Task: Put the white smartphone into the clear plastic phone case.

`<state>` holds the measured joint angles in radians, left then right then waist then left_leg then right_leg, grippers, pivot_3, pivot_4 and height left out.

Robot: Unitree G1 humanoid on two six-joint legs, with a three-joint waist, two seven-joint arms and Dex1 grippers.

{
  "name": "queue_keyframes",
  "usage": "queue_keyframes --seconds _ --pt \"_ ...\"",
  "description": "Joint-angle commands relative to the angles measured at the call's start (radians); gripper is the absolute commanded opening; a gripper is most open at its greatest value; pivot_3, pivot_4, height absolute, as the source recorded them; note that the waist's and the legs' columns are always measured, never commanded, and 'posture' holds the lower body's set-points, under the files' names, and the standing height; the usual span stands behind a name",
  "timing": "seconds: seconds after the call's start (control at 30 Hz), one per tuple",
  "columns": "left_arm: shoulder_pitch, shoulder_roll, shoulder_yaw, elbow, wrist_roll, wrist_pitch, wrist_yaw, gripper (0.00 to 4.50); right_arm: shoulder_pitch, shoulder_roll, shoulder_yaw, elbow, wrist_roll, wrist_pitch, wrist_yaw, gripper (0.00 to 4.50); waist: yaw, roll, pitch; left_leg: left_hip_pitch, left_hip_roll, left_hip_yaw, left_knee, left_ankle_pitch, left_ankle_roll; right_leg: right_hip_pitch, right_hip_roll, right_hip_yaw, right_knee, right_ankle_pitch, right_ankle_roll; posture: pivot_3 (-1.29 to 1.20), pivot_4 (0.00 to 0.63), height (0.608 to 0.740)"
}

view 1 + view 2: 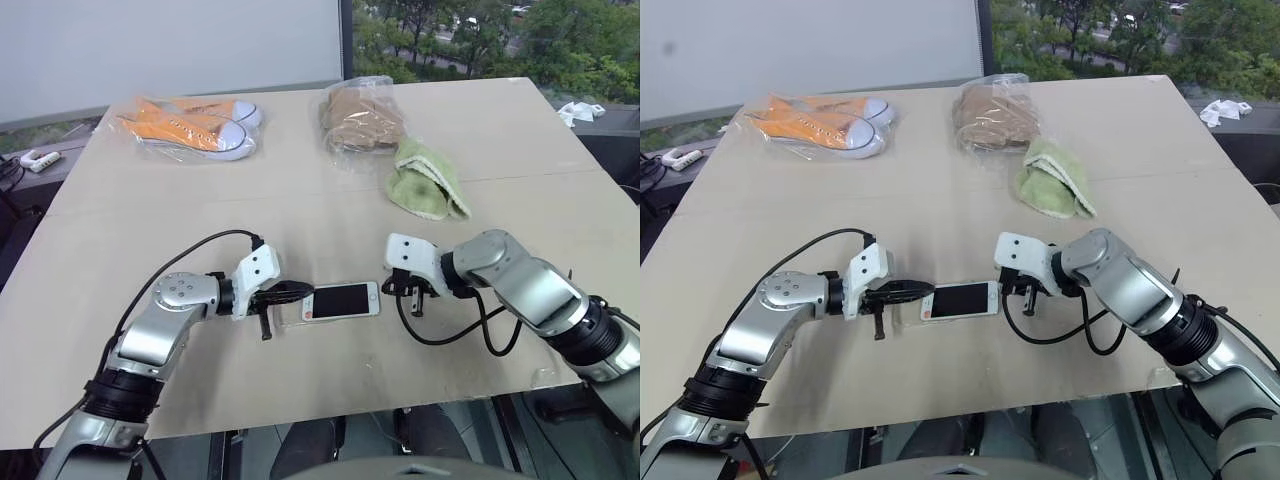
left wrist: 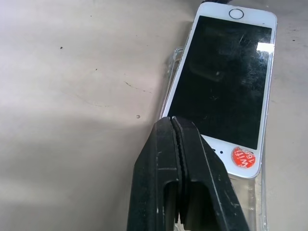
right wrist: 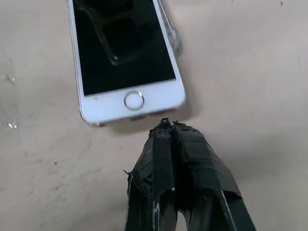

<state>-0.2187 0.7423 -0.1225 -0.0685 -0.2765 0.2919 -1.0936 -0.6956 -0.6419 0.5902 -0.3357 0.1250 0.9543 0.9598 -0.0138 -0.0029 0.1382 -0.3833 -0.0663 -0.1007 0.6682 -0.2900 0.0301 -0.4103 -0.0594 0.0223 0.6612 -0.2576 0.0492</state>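
The white smartphone (image 1: 341,300) lies screen up near the table's front, between my two grippers. Under it lies the clear plastic phone case (image 2: 254,202), whose rim shows along one long side and sticks out past the end with the red sticker (image 2: 243,157). My left gripper (image 2: 172,120) is shut with nothing between its fingers, its tips over the corner of that sticker end. My right gripper (image 3: 166,122) is also shut and empty, with its tips just short of the phone's home-button end (image 3: 134,100).
At the back of the table (image 1: 180,360) are orange sneakers (image 1: 190,125) in a clear bag, a bag of brown shoes (image 1: 360,115) and a green fluffy cloth (image 1: 425,180). Black cables loop beside both wrists. The table's front edge is close below the phone.
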Motion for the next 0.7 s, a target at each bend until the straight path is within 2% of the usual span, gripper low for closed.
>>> queue_keyframes --seconds 0.03,0.2,0.4,0.53,0.7 --pt "0.01 0.0 0.006 -0.03 -0.013 0.056 0.011 0.0 -0.028 -0.003 0.003 -0.015 -0.013 -0.019 0.008 0.03 0.0 0.0 0.0 0.0 0.0 0.0 0.0 0.0 0.0 0.0 0.0 0.0 0.0 0.0 0.0 0.0 0.15 0.74" --pt "0.009 -0.006 0.049 -0.102 -0.086 0.112 0.014 0.0 -0.034 -0.004 0.012 -0.011 -0.023 -0.018 0.01 0.03 0.0 0.0 0.001 -0.002 0.0 0.0 0.0 0.0 0.0 -0.002 0.0 0.0 0.0 0.0 0.0 0.0 0.15 0.74" --pt "0.027 0.007 0.164 -0.158 -0.209 0.175 0.005 0.0 -0.042 -0.003 0.015 -0.005 -0.029 -0.017 0.02 0.03 -0.001 -0.002 0.002 -0.004 0.0 -0.001 0.0 0.0 0.0 -0.003 0.0 -0.001 0.0 0.0 0.0 0.0 0.15 0.74" --pt "0.079 0.059 0.213 -0.127 -0.195 0.145 -0.024 0.0 -0.043 -0.006 0.015 -0.007 -0.03 -0.012 0.023 0.03 -0.003 -0.002 0.002 -0.004 0.0 -0.001 0.0 0.0 0.0 -0.003 0.0 -0.001 -0.001 0.0 0.0 0.0 0.15 0.74" --pt "0.201 0.161 0.261 -0.011 -0.122 -0.009 -0.102 0.0 -0.041 -0.012 0.014 -0.013 -0.029 -0.004 0.027 0.03 -0.003 -0.001 0.003 -0.004 0.0 0.0 -0.002 0.0 0.0 -0.004 0.0 0.0 -0.002 0.0 0.0 0.0 0.15 0.74"
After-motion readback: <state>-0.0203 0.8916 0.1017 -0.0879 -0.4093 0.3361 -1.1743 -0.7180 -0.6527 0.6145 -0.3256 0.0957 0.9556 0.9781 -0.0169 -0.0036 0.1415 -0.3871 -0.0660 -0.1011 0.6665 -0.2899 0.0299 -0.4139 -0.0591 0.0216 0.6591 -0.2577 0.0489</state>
